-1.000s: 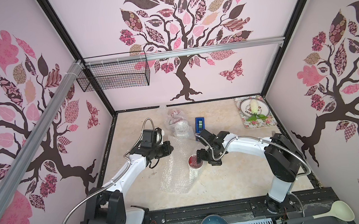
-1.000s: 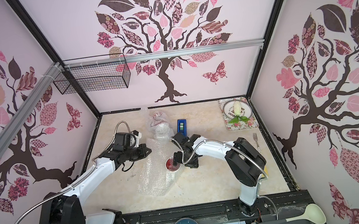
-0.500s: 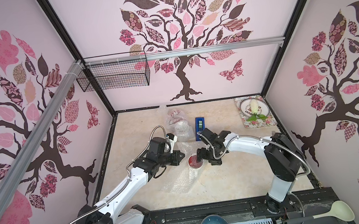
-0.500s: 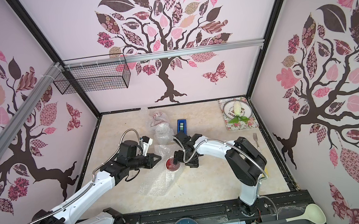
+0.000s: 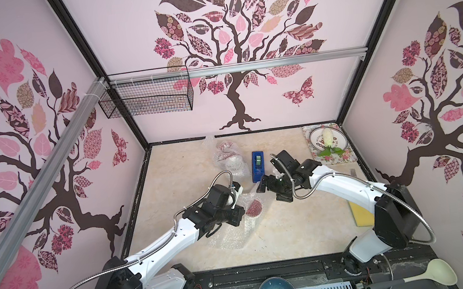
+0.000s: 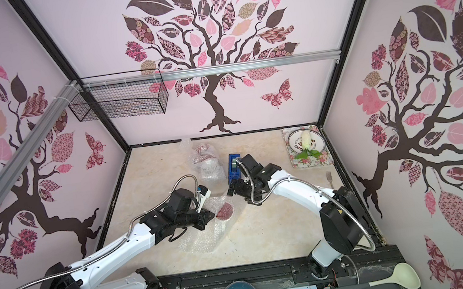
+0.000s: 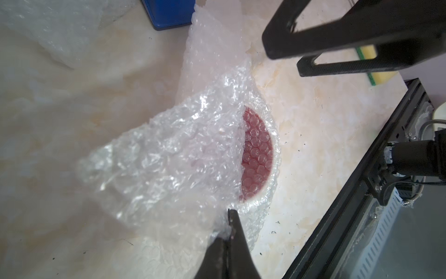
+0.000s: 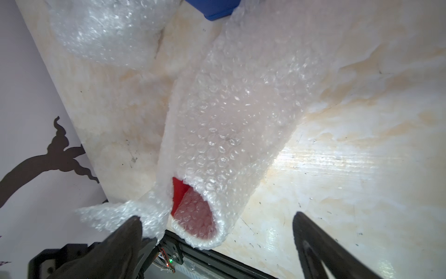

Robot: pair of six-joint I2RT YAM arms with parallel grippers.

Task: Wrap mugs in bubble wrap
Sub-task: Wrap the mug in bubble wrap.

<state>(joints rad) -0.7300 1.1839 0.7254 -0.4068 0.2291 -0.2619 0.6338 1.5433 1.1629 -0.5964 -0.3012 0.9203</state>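
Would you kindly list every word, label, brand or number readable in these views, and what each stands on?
No text can be quoted with confidence.
On the plate: dark lettering round the rim, too small and blurred to read in both top views.
On the blue tape dispenser: no legible label.

A: Left gripper (image 5: 239, 209) change?
B: Moved from the counter's (image 5: 293, 233) left side to the mug (image 5: 254, 208), pulling the bubble wrap (image 7: 169, 157) over its rim.
A: Right gripper (image 5: 265, 187)?
B: Backed off the mug toward the rear edge; jaws wider.
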